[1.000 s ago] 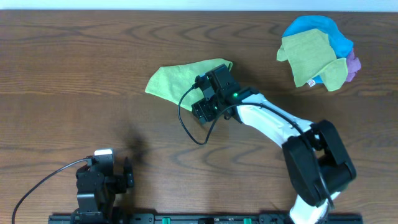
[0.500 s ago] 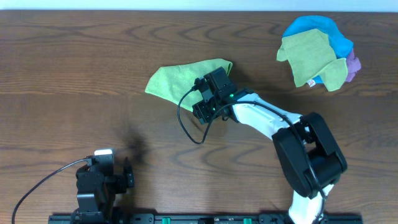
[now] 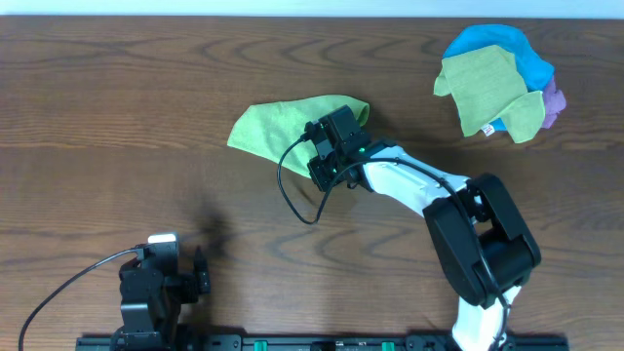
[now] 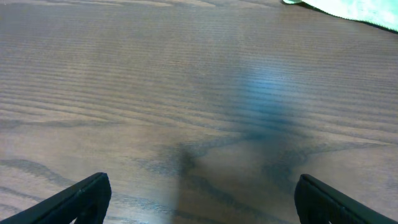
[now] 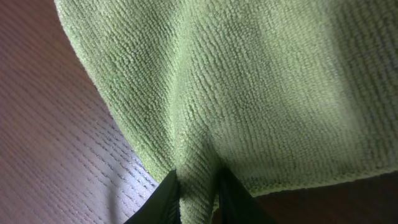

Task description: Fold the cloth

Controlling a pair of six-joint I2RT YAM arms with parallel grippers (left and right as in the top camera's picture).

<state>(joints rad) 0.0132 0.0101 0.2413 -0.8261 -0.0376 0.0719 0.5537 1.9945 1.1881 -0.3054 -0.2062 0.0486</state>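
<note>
My right end effector (image 5: 198, 190) pinches a ridge of the cloth (image 5: 249, 81) just ahead, probably securely. Lift low, then draw it forward. My left end effector (image 4: 199, 200) stands wide.

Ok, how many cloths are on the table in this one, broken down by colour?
lime-green cloth: 1
olive-green cloth: 1
blue cloth: 1
purple cloth: 1
Total: 4 in view
</note>
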